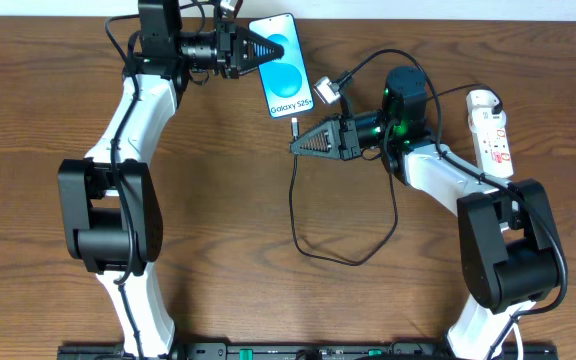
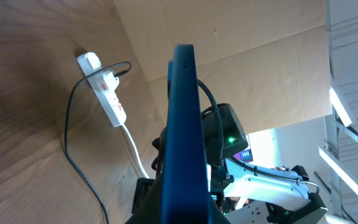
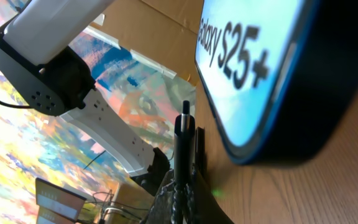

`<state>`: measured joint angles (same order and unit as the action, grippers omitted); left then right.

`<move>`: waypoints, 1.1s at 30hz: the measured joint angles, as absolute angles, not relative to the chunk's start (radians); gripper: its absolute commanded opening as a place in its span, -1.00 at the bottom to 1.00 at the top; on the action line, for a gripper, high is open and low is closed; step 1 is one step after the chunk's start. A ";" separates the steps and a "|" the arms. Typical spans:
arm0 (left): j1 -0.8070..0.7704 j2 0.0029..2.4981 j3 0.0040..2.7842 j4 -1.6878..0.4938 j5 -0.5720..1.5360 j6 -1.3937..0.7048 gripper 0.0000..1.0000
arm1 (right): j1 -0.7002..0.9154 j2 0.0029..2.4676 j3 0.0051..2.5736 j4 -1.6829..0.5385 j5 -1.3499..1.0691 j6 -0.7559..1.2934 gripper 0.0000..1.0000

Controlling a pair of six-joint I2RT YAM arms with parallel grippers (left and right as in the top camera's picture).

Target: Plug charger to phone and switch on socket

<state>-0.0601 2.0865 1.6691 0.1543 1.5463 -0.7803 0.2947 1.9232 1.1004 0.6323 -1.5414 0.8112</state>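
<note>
I see the phone (image 1: 286,62) at the far side of the worktop (image 1: 218,200), with its light blue screen facing up. My left claw (image 1: 268,48) is closed on the phone from its left side, and the tips of the claw lie over the top part of the screen. In the left wrist view, the phone (image 2: 185,124) shows as a thin dark edge standing in the middle of the claw.

My right claw (image 1: 303,143) is just below the phone's bottom end. It is pinched tight on the charger (image 1: 293,200), close to the plug tip (image 1: 296,126). The plug tip points up at the bottom edge of the phone. In the right wrist view, the plug tip (image 3: 185,118) stands just beside the phone (image 3: 278,74), with a thin gap between them.

From the right claw, the black charger runs down away from the phone. It makes a wide loop on the worktop and then goes up to the socket (image 1: 493,130), well to the right of the phone. In the left wrist view, the charger (image 2: 66,140) meets the socket (image 2: 110,93) near its rounded end. The white cord (image 2: 135,149) comes out of the other end. The switches are too small for me to tell if they are on.
</note>
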 measured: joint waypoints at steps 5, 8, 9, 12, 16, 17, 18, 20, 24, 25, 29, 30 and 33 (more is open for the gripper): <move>-0.060 2.087 1.669 0.154 1.546 -0.780 -0.85 | 0.295 1.923 1.100 0.632 -1.542 0.811 -0.98; -0.060 2.086 1.669 0.154 1.546 -0.780 -0.86 | 0.295 1.923 1.100 0.625 -1.539 0.810 -0.98; -0.060 2.086 1.669 0.154 1.546 -0.780 -0.85 | 0.295 1.923 1.100 0.608 -1.536 0.806 -0.98; -0.060 2.087 1.669 0.154 1.546 -0.780 -0.85 | 0.293 1.923 1.100 0.550 -1.522 0.790 -0.98; -0.060 2.086 1.669 0.154 1.546 -0.780 -0.85 | 0.293 1.923 1.100 0.461 -1.503 0.742 -0.98; -0.060 2.086 1.669 0.154 1.546 -0.780 -0.85 | 0.293 1.923 1.100 0.458 -1.499 0.733 -0.98; -0.060 2.086 1.669 0.154 1.546 -0.780 -0.85 | 0.293 1.923 1.100 0.456 -1.495 0.725 -0.98; -0.060 2.086 1.669 0.154 1.546 -0.780 -0.85 | 0.293 1.923 1.100 0.453 -1.488 0.718 -0.97; -0.060 2.086 1.669 0.154 1.546 -0.780 -0.85 | 0.293 1.923 1.100 0.402 -1.467 0.701 -0.97; -0.060 2.086 1.669 0.155 1.546 -0.780 -0.86 | 0.293 1.923 1.100 0.367 -1.452 0.693 -0.97; -0.056 2.086 1.669 0.155 1.547 -0.780 -0.85 | 0.293 1.923 1.101 0.123 -1.339 0.623 -0.97; -0.052 2.087 1.669 0.155 1.546 -0.780 -0.85 | 0.293 1.923 1.099 0.055 -1.292 0.609 -0.97; -0.030 2.086 1.669 0.154 1.546 -0.781 -0.85 | 0.293 1.923 1.097 -0.101 -1.135 0.562 -0.97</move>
